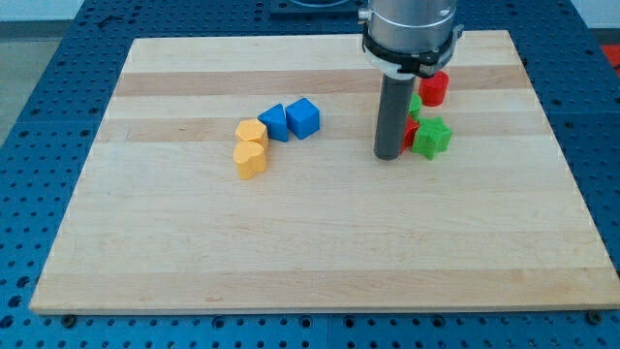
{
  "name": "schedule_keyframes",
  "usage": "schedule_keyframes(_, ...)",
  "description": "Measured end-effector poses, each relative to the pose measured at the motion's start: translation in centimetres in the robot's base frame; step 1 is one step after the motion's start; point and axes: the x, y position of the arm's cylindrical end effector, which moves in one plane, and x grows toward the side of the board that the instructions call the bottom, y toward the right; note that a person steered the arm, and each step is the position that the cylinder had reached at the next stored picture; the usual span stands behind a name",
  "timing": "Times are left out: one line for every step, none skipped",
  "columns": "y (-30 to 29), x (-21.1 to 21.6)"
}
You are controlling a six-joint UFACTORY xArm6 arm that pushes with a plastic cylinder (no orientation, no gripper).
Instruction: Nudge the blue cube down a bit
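The blue cube (303,117) sits on the wooden board (320,242), left of centre toward the view's top. A blue triangular block (274,122) touches its left side. My tip (388,155) rests on the board well to the right of the blue cube and slightly lower, with bare board between them. The rod stands just left of a green star-shaped block (432,137).
Two yellow blocks (251,133) (250,159) lie left and below the blue triangular block. A red cylinder (433,88) stands right of the rod. Another red block (411,131) and a green block (415,104) show partly behind the rod.
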Motion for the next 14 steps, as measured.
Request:
schedule_keyframes(0.0, 0.0)
schedule_keyframes(-6.4, -0.1)
schedule_keyframes(-7.5, -0.2)
schedule_keyframes(-6.0, -2.6)
schedule_keyframes(-4.1, -7.4)
schedule_keyframes(-5.0, -10.5)
schedule_keyframes(-10.2, -12.9)
schedule_keyframes(-10.6, -13.0)
schedule_keyframes(-10.9, -12.7)
schedule_keyframes(-10.9, -10.9)
schedule_keyframes(-10.9, -10.5)
schedule_keyframes(-10.9, -8.8)
schedule_keyframes(-10.9, -8.5)
schedule_keyframes(-10.9, -8.5)
